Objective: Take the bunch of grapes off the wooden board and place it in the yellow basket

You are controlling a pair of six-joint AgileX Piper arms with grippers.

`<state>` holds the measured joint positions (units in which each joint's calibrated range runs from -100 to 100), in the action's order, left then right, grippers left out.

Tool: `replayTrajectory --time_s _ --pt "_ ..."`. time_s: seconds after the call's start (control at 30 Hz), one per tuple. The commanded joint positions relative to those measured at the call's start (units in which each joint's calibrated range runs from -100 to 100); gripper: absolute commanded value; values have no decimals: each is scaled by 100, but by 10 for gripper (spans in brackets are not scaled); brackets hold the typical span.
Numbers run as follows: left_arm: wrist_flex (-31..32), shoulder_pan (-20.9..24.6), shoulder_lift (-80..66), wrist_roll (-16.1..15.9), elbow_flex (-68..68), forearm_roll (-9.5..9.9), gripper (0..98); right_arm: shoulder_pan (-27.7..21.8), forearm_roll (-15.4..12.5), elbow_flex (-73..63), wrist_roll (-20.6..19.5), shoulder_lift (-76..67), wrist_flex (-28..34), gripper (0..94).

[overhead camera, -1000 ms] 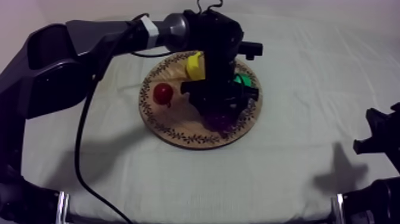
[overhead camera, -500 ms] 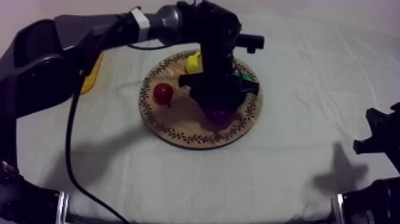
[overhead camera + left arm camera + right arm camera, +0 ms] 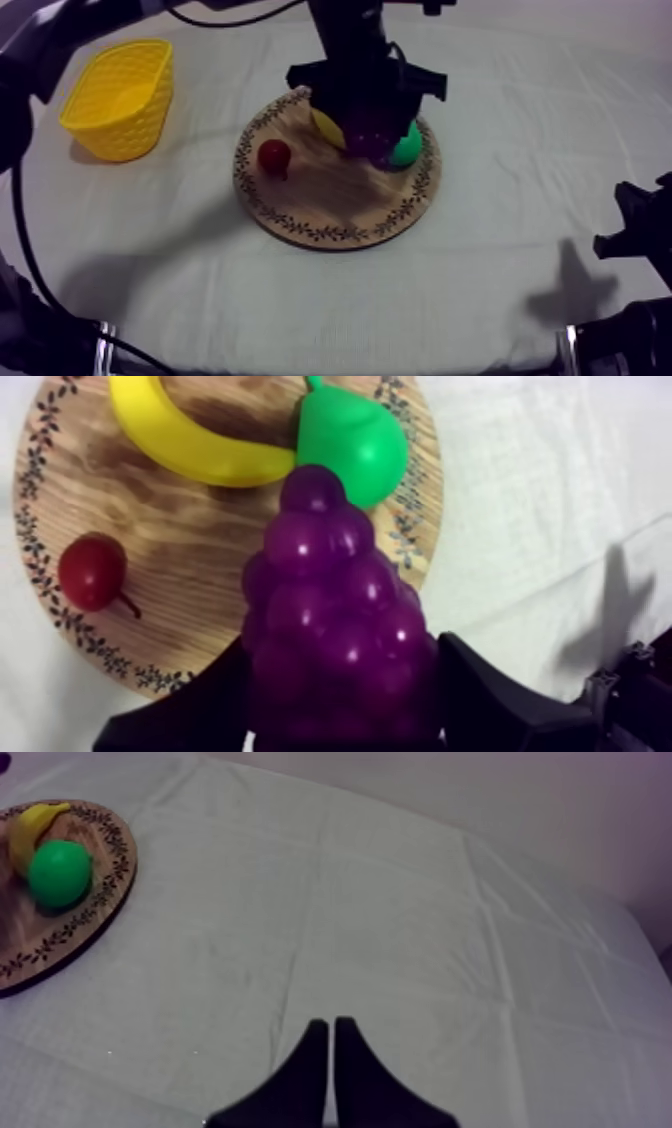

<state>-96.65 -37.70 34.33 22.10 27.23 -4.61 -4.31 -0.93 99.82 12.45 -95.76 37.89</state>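
Purple bunch of grapes [image 3: 335, 626] clamped between the black fingers of the left gripper [image 3: 340, 696], one finger on each flank. It hangs over the back of the wooden board [image 3: 330, 205] and looks clear of the wood, judging by the shadow beneath.

Step in hand, by my reading: carry to the yellow basket [image 3: 105, 140], which stands well apart at the table's left. Keep the grip firm, since the toy grapes look smooth and rounded. Travel high enough to clear the basket's near wall, centre over the opening, then release low.

Basket: interior reads as bare yellow. Board holds a banana [image 3: 190, 441] and a green pear [image 3: 355, 441] touching at the rear, and a small red fruit [image 3: 92, 571] apart near the rim.

Right gripper [image 3: 331, 1027]: fingers pressed together on nothing, over bare cloth beside the board.
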Motion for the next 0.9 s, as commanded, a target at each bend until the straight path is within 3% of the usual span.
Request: replayTrajectory --time_s 0.0,0.5,0.67,0.87 --pt "-47 0 -137 -5 -1 18 508 2 -2 -4 -2 0 2 3" --pt "-177 365 -550 -222 -171 164 514 2 -2 -4 -2 0 2 3" --pt "-278 676 -627 -379 -108 317 516 2 -2 -4 -2 0 2 3" --pt "-307 1203 -703 -589 -173 367 516 2 -2 -4 -2 0 2 3"
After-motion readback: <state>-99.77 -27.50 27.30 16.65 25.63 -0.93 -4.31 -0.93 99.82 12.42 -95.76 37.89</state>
